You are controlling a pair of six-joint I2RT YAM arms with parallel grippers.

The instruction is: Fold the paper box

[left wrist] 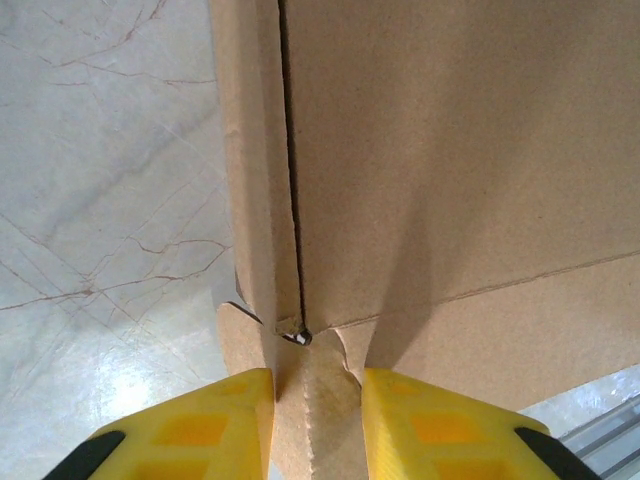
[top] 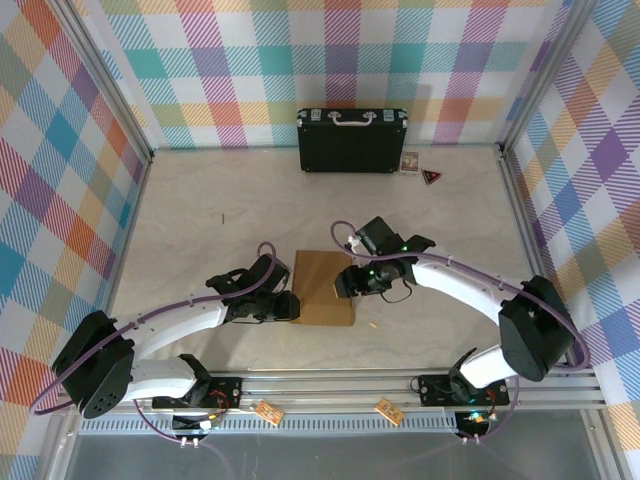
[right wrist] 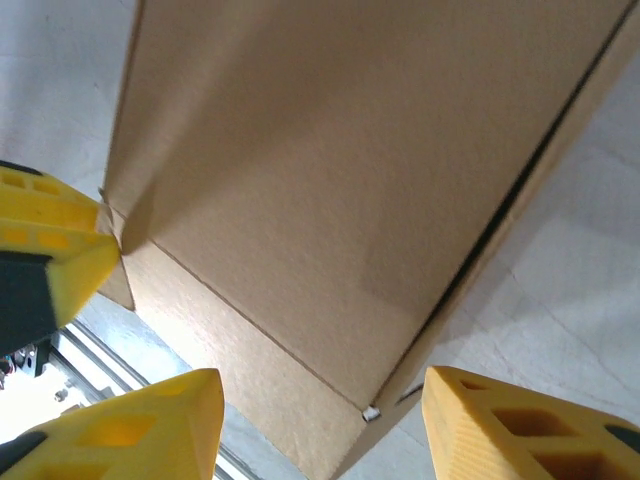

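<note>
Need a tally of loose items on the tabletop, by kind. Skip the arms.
paper box: 1
black case: 1
small card: 1
dark triangular piece: 1
small scrap: 2
Total: 6

The table has a pale cream top with a stone pattern (top: 200, 215) and thin dark veins, and it shines a little under soft, even light. Around it stand a back wall (top: 340, 55), a left wall (top: 50, 200) and a right wall (top: 590, 150), all in a pastel check of pink, teal, yellow and violet. A grey metal post (top: 118, 95) stands in the far left corner. A black hard case with a silver handle (top: 351, 140) stands upright against the back wall, and just beside it lie a small card (top: 409, 163) and a small dark triangle (top: 431, 176). A ribbed aluminium rail (top: 340, 385) runs along the near edge.
</note>
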